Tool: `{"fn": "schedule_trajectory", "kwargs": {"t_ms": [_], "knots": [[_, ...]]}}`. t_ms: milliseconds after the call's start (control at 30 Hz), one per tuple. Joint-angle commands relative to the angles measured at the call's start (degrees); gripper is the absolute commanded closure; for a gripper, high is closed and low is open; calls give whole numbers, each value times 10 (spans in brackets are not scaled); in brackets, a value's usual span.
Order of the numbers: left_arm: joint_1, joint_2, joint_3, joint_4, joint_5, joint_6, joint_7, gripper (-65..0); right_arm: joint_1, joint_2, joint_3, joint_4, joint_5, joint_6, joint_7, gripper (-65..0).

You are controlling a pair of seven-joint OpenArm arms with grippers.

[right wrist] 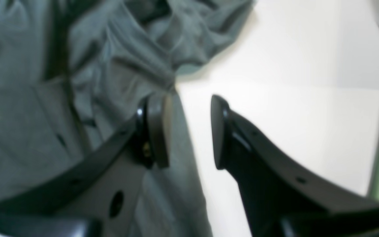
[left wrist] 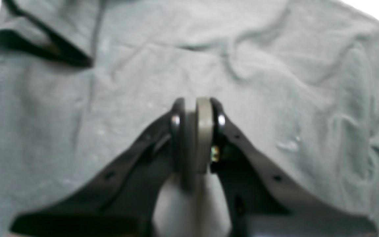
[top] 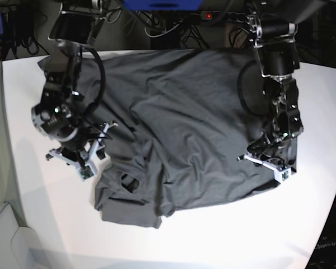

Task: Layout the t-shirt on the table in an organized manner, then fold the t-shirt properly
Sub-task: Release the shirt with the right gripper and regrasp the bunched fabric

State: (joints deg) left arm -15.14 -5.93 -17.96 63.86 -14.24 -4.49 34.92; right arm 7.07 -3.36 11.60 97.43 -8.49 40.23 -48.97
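A: We see the t-shirt (top: 185, 123) spread out on the table (top: 45, 224). It is dark grey and covers much of the white top, more toward the far side.

B: Is it flat?

A: Not all of it. In the base view we see soft wrinkles running across the middle. The near edge is bunched up, with a small fold and a little dark gap in the cloth near the lower corner. An arm cable shows as a curved dark line close to our left arm.

B: What do we see up close?

A: In the left wrist view the cloth (left wrist: 275, 65) fills almost the whole picture. It has bumpy creases, and a dark folded edge sits in the top corner. In the right wrist view the cloth (right wrist: 28, 98) is crumpled in thick folds on one side, and the bare white table (right wrist: 291, 82) is on the other.

B: How are our grippers?

A: Our left gripper (left wrist: 196, 112) is closed up tight, its pads pressed together just above the shirt. We cannot tell if a bit of cloth is pinched in there. Our right gripper (right wrist: 189, 128) has its jaws standing apart, right above the shirt's edge. One finger (right wrist: 158, 128) is over the cloth and the other is over the bare table. It holds nothing.
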Motion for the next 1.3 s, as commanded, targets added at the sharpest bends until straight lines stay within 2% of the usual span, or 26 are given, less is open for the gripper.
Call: {"fn": "schedule_trajectory", "kwargs": {"t_ms": [0,100,167,233,400,567,633,800,933,1033,1133,1167,1267], "knots": [[-16,-4,0,12,-3,-3,-9,-63,25,4,-11,-10,4,-2,-2,-226],[-16,-4,-1,12,-3,-3,-9,-63,68,8,-37,-58,4,-2,-22,-312],[-16,-4,-2,9,-3,-3,-9,-63,88,8,-56,-90,4,-2,-18,-391],[-16,-4,0,10,-3,-3,-9,-63,107,8,-67,-121,4,-2,-11,-432],[-17,-4,0,12,-4,-3,-9,-63,142,10,-71,-205,4,-2,30,-431],[-17,-4,-2,13,-3,-3,-9,-63,168,25,-69,-290,4,-2,84,-428],[-17,-4,-2,14,-3,-3,-9,-63,173,36,-68,-308,4,-2,94,-427],[-17,-4,-2,14,-4,-3,-9,-63,181,37,-70,-336,4,-2,104,-406],[-18,-4,-2,14,-5,-3,-9,-63,181,38,-70,-349,4,-2,131,-344],[-18,-4,-2,13,-3,-3,-9,-63,181,38,-70,-351,4,-2,145,-213],[-18,-4,-2,12,-3,-3,-10,-63,181,44,-67,-346,4,-2,153,-27],[-18,-4,-2,12,-3,-3,-10,-63,183,48,-67,-346,4,-2,153,0],[-18,-17,-3,12,-5,-3,-10,-63,186,66,-65,-343,7,-2,153,0]]}}
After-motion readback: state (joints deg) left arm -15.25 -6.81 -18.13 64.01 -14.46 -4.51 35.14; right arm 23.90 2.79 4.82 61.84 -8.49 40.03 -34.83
